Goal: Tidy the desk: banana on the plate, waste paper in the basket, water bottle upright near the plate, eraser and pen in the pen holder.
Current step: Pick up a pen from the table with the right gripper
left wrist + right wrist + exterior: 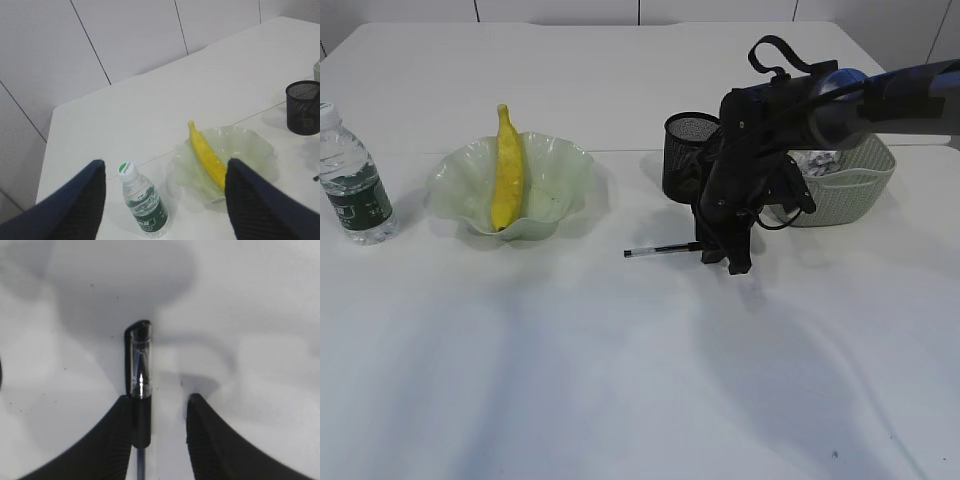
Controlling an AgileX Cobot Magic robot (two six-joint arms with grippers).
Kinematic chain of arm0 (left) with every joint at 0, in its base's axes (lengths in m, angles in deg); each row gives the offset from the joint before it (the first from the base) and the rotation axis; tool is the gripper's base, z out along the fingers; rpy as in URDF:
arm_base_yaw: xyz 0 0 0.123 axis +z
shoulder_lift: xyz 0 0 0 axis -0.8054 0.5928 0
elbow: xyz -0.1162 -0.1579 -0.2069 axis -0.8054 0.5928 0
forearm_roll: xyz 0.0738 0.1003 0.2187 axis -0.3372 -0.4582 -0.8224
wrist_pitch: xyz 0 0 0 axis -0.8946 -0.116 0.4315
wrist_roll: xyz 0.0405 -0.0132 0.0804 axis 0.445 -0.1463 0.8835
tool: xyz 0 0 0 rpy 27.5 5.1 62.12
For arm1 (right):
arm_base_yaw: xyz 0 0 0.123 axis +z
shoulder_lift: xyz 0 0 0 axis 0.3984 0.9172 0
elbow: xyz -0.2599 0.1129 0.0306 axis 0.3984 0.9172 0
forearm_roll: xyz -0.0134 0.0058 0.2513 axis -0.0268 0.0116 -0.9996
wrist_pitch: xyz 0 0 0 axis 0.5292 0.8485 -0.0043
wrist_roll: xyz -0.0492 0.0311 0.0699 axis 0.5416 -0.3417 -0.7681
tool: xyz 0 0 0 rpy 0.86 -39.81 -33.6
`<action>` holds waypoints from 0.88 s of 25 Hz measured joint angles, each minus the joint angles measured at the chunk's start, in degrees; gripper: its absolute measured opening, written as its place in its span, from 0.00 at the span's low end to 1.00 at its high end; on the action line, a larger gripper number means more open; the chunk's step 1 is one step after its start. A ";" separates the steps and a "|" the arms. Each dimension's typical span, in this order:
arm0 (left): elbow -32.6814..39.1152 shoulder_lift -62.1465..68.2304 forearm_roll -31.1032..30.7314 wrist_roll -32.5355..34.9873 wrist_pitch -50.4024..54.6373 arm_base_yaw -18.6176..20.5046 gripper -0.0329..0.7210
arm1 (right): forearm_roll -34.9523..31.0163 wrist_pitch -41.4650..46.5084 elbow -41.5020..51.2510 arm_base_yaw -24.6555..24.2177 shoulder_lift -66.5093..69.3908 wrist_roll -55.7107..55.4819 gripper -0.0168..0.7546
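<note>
The banana (505,170) (207,157) lies in the pale green plate (570,160) (252,145). Left of the plate, the water bottle (355,185) (145,205) stands upright. The pen (660,250) (139,362) lies flat on the desk (620,380) in front of the black mesh pen holder (688,150) (302,107). My right gripper (725,262) (160,405) is down over the pen's right end, open, with the pen against one finger and a gap to the other. My left gripper (165,165) is held open and high, well back from the bottle. Waste paper (817,162) sits in the basket (860,175). The eraser is out of view.
My right arm reaches in from the right, passing in front of the pen holder and the basket. A seam in the desk runs behind the plate and the holder.
</note>
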 joint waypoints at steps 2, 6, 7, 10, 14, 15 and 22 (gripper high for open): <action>0.00 0.00 0.00 0.00 0.00 0.00 0.74 | 0.00 0.00 0.00 0.00 0.00 -0.01 0.39; 0.00 0.00 0.13 0.00 0.00 0.00 0.74 | 0.00 0.00 0.00 0.00 0.00 -0.01 0.39; 0.00 0.00 0.13 0.00 0.00 0.00 0.74 | 0.00 -0.24 0.00 0.00 0.00 -0.01 0.39; 0.00 0.00 0.13 0.00 0.00 0.00 0.74 | 0.00 -2.56 0.00 0.00 0.00 0.10 0.39; 0.00 0.00 0.13 0.00 0.00 0.00 0.74 | 0.00 -5.20 0.20 0.00 0.00 0.74 0.39; 0.00 0.00 0.13 0.00 0.00 0.00 0.74 | 0.00 -5.30 0.20 0.00 0.00 1.03 0.39; 0.00 0.00 0.13 0.00 0.09 0.00 0.74 | -0.04 -5.34 0.20 0.00 0.00 2.85 0.39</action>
